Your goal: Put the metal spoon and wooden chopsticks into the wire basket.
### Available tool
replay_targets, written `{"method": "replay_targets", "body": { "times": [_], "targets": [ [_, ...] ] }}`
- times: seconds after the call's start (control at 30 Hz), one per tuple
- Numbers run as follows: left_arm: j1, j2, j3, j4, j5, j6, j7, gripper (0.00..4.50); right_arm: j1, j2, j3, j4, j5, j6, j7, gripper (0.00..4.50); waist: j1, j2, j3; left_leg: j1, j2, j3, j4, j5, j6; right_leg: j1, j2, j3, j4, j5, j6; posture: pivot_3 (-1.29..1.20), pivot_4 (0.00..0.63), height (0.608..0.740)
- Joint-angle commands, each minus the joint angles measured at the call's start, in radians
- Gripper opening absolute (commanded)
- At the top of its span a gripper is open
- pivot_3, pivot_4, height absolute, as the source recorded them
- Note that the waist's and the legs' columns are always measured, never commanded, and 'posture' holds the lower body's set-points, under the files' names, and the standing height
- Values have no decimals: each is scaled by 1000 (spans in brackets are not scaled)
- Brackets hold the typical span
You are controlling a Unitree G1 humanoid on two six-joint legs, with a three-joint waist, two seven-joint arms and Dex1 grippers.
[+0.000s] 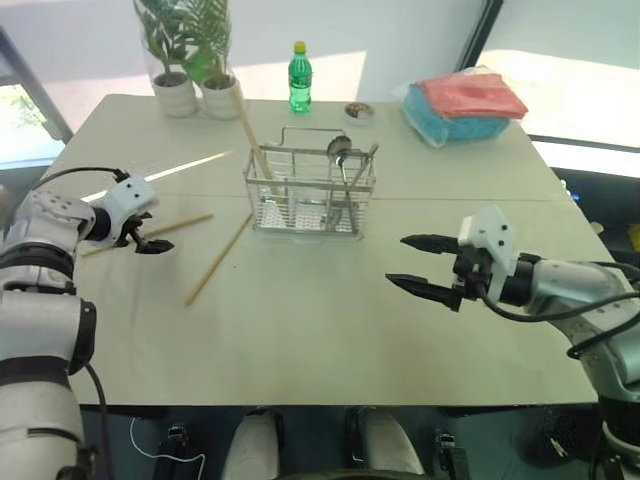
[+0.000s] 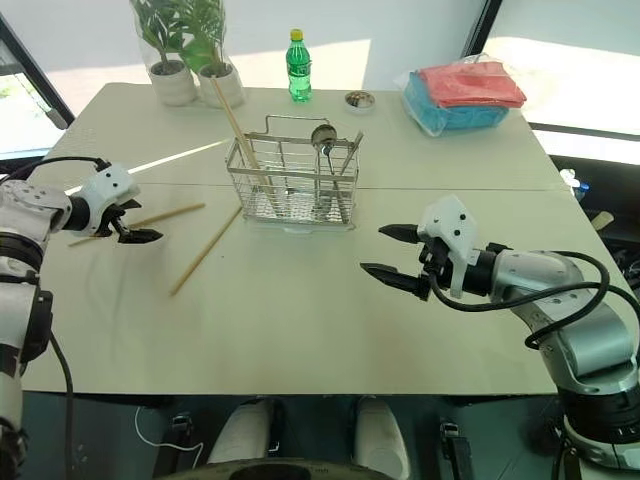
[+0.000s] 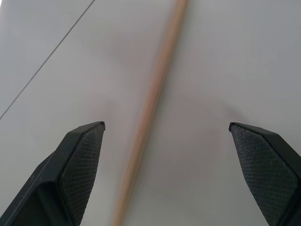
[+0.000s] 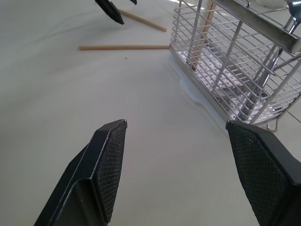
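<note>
The wire basket (image 1: 310, 197) stands at the table's middle back. The metal spoon (image 1: 340, 150) stands in it, bowl up, and one wooden chopstick (image 1: 250, 140) leans out of its left end. Two more chopsticks lie on the table to the basket's left: one (image 1: 218, 260) runs diagonally, the other (image 1: 180, 224) lies by my left gripper (image 1: 150, 240). That gripper is open, just above this chopstick (image 3: 150, 103), which passes between its fingers untouched. My right gripper (image 1: 396, 260) hovers open and empty over the table, in front of and to the right of the basket (image 4: 235, 70).
Two potted plants (image 1: 185, 60), a green bottle (image 1: 300, 77) and a small dish (image 1: 358, 111) stand along the far edge. A bag of blue and red cloths (image 1: 465, 105) lies at the back right. A table seam runs crosswise under the basket.
</note>
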Motion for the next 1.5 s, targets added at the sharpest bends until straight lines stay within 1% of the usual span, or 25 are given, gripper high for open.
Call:
{"method": "replay_targets", "body": {
  "times": [0.03,0.27,0.53,0.7,0.93,1.03,1.13,1.5],
  "targets": [
    [-21,-17,17,10,19,9,43,4500,9,-19,-56,-55,36,23,-23,3463,2,0,0,0,0,0,0,0,0,0,0,0,0,0,0,0,150,723],
    [-25,-55,42,25,27,56,105,4500,9,-32,-90,-89,75,76,-62,3463,1,-1,-1,0,0,0,1,0,0,1,0,0,1,0,0,0,150,723],
    [-26,-61,47,22,44,56,83,4500,0,-31,-107,-142,116,110,-111,3463,1,-1,-1,1,0,0,1,0,0,1,0,0,1,0,0,0,150,723],
    [-24,-76,35,25,63,67,75,4500,-10,-41,-124,-115,119,117,-132,3463,2,-1,-2,1,0,0,1,0,0,1,0,0,1,0,0,0,150,723],
    [-7,-95,29,30,91,73,85,4500,-76,-52,-145,-63,116,134,-177,3463,3,2,-5,1,-1,0,1,0,0,2,-1,0,1,0,-1,0,150,723],
    [-5,-97,30,30,95,78,64,3602,-86,-56,-153,-56,128,141,-184,3518,3,3,-7,1,-1,0,1,0,0,2,-1,0,1,-1,-2,0,150,723],
    [-4,-99,26,30,104,94,67,2112,-83,-59,-163,-58,137,145,-188,3518,2,4,-7,1,-1,0,1,0,0,2,-1,0,1,-2,-3,0,150,723],
    [-19,-95,37,29,101,111,51,2112,-77,-58,-165,-53,136,143,-193,3518,0,5,-9,2,-1,0,1,0,0,2,-1,0,2,-2,-3,0,150,723]
  ]
}}
